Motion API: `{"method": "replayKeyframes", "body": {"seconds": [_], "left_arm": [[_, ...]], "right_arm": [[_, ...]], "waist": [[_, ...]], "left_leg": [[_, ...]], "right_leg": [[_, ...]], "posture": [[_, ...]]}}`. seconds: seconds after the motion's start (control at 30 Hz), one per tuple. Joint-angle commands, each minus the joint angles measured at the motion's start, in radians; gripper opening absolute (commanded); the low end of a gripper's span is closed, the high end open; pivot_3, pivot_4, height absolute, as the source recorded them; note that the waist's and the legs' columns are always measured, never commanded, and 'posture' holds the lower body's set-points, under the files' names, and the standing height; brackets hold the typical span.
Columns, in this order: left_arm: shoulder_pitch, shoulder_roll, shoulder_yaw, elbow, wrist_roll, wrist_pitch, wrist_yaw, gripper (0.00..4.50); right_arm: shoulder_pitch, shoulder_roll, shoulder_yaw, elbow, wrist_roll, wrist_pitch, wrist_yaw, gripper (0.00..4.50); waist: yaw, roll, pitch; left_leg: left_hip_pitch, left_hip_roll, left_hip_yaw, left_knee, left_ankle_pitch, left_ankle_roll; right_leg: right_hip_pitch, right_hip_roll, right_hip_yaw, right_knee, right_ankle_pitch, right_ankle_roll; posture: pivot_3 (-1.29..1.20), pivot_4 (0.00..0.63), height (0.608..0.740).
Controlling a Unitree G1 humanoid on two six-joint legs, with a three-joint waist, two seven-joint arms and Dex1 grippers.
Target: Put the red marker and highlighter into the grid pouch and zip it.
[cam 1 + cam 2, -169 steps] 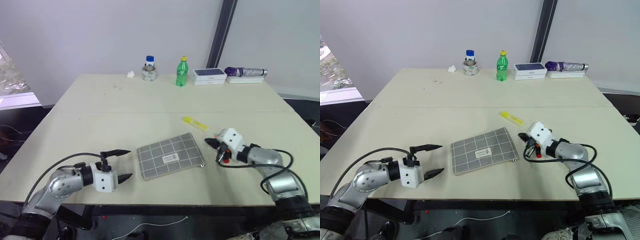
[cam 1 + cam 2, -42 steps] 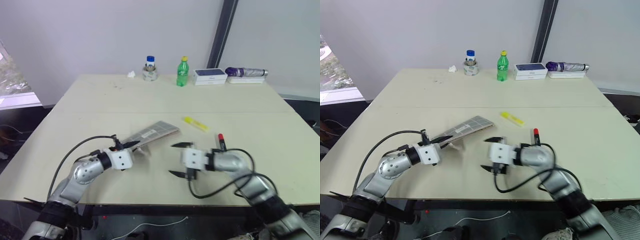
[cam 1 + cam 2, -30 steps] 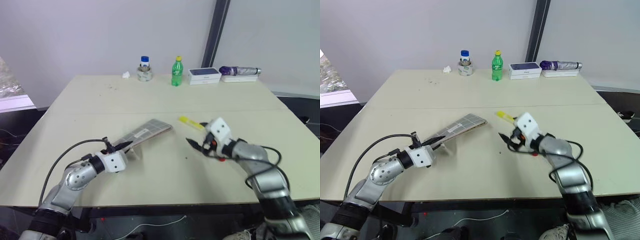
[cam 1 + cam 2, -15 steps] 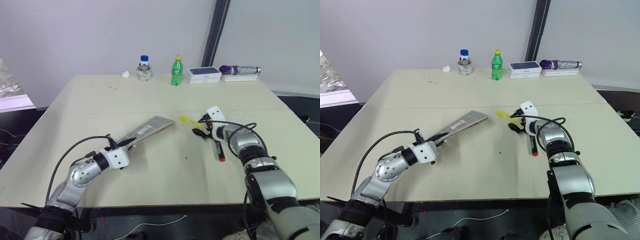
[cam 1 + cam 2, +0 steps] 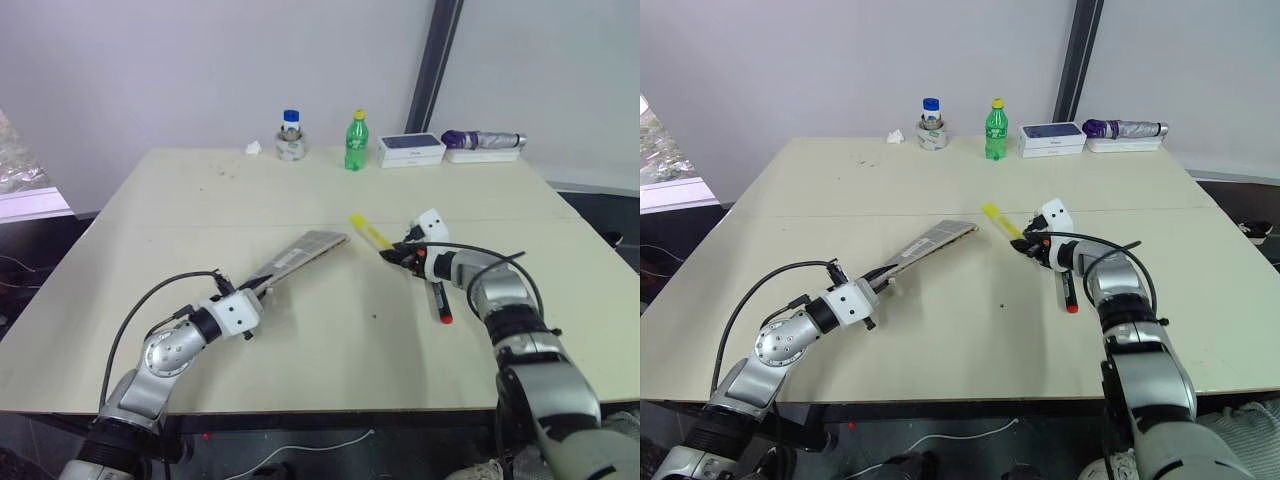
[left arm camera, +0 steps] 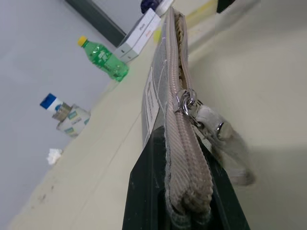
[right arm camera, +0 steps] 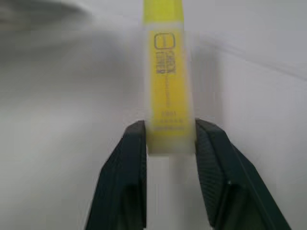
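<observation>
Nearest me, in the lower left of the head view, my left claw point(image 5: 262, 292) is pressed together on one corner of the flat grey fabric grid pouch with white lines point(image 5: 300, 253), holding it tilted up off the pale beige desk point(image 5: 200, 230). In the left wrist view the pouch's zipper edge point(image 6: 178, 72) faces up and looks partly unzipped, with the metal pull point(image 6: 187, 101) just past my fingers. I judge the pouch soft and floppy, likely to sag, so a corner grip beside the zipper suits it.

Right of centre, my right claw point(image 5: 1025, 243) pinches the short, chunky yellow plastic highlighter point(image 5: 1002, 221) at its butt end, the body pointing toward the pouch. It looks light, rigid and smooth, so it may pivot or slip in an end grip.

Just on the near side of the right claw, the slim red marker with a black section point(image 5: 438, 298) lies flat on the desk. Thin and round, it could roll; I would take it mid-barrel.
</observation>
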Motion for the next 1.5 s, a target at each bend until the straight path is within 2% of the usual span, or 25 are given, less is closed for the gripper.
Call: {"method": "replayKeyframes", "body": {"seconds": [0.03, 0.17, 0.27, 0.63, 0.97, 1.03, 1.27, 1.5], "left_arm": [[0.005, -0.014, 0.019, -0.052, -0.107, 0.035, -0.052, 0.00], [-0.006, -0.023, 0.026, -0.046, -0.145, 0.053, -0.078, 0.00], [-0.023, -0.019, 0.025, -0.025, -0.147, 0.043, -0.094, 0.00], [-0.066, -0.014, 0.014, 0.019, -0.136, -0.002, -0.127, 0.00], [-0.056, -0.006, 0.009, 0.010, -0.116, -0.020, -0.134, 0.00], [-0.059, 0.015, -0.003, 0.016, -0.067, -0.047, -0.131, 0.00], [-0.091, 0.121, -0.072, 0.061, 0.146, -0.182, -0.109, 0.00], [-0.117, 0.126, -0.095, 0.061, 0.141, -0.239, -0.118, 0.00]], "right_arm": [[0.182, -0.046, -0.031, -0.456, 0.145, 0.108, 0.073, 0.84], [0.318, -0.061, -0.042, -0.746, 0.235, 0.221, 0.046, 0.84], [0.369, -0.101, -0.007, -0.826, 0.206, 0.242, 0.024, 0.84], [0.373, -0.122, 0.024, -0.765, 0.136, 0.198, -0.050, 0.84], [0.360, -0.142, 0.063, -0.703, 0.082, 0.147, -0.054, 0.84], [0.353, -0.167, 0.104, -0.696, 0.026, 0.103, -0.042, 0.84], [0.296, -0.244, 0.233, -0.738, -0.081, 0.128, 0.015, 0.84], [0.245, -0.244, 0.343, -0.781, -0.166, 0.122, 0.040, 0.84]], "waist": [[0.003, 0.000, 0.000], [-0.003, 0.000, 0.000], [-0.002, 0.000, 0.000], [-0.001, -0.001, 0.000], [-0.001, -0.001, 0.000], [-0.001, -0.001, 0.000], [0.000, -0.001, 0.000], [-0.002, -0.001, 0.000]], "left_leg": [[0.000, 0.000, 0.000, 0.000, 0.000, 0.000], [0.001, 0.000, -0.001, 0.002, 0.000, 0.000], [0.002, 0.000, -0.001, 0.002, 0.000, 0.000], [0.001, -0.001, -0.001, 0.003, 0.000, 0.000], [0.001, -0.001, -0.001, 0.003, 0.000, 0.000], [0.001, -0.001, -0.001, 0.002, 0.000, 0.000], [0.001, -0.002, -0.001, 0.002, 0.000, 0.000], [0.001, -0.002, -0.001, 0.002, 0.000, 0.000]], "right_leg": [[0.001, 0.000, -0.001, -0.001, 0.000, 0.000], [0.001, 0.000, 0.000, 0.000, 0.000, 0.000], [0.002, 0.001, 0.000, 0.001, 0.000, 0.000], [0.002, 0.001, -0.001, 0.000, 0.000, 0.000], [0.002, 0.000, -0.001, 0.000, 0.000, 0.000], [0.002, 0.001, -0.001, 0.000, 0.000, 0.000], [0.002, 0.001, -0.001, 0.000, 0.000, 0.000], [0.002, 0.001, -0.001, 0.000, 0.000, 0.000]], "posture": [[0.00, 0.150, 0.740], [0.00, 0.150, 0.740], [0.00, 0.150, 0.740], [0.00, 0.150, 0.740], [0.00, 0.150, 0.740], [0.00, 0.150, 0.740], [0.00, 0.150, 0.740], [0.00, 0.150, 0.740]]}}
